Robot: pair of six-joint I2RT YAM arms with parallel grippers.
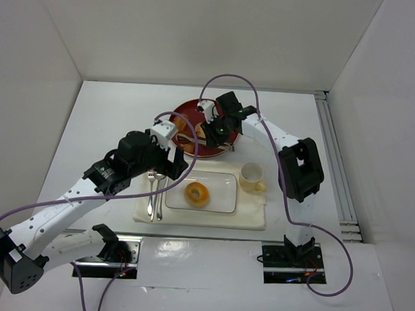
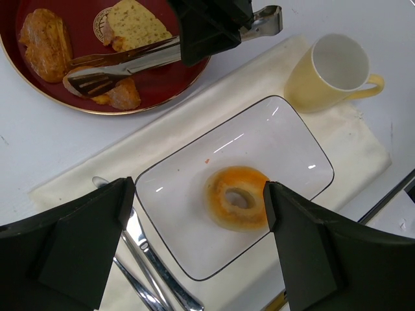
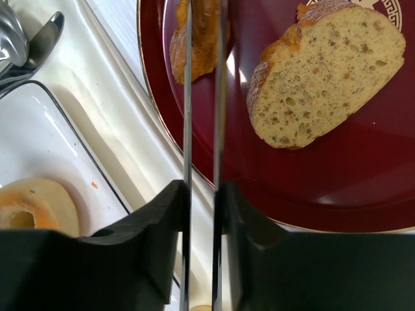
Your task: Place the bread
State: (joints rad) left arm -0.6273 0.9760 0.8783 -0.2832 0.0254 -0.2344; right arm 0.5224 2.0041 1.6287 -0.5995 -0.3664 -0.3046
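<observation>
The bread roll [image 2: 237, 197] is set on the white plate [image 2: 285, 136] under the wide-open, empty left gripper [image 2: 198, 214]; it could be knocked by the tongs [image 2: 130, 61] clamped in the right gripper [image 3: 201, 201].

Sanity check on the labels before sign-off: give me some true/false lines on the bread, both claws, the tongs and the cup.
1. The bread lies on the white plate. True.
2. The left claw grips the bread. False: it is open above it, holding nothing.
3. The right claw is shut on the tongs. True.
4. The tongs' tips are over the red plate. True.
5. The cup stands on the red plate. False: it stands on the cloth beside the white plate.
</observation>
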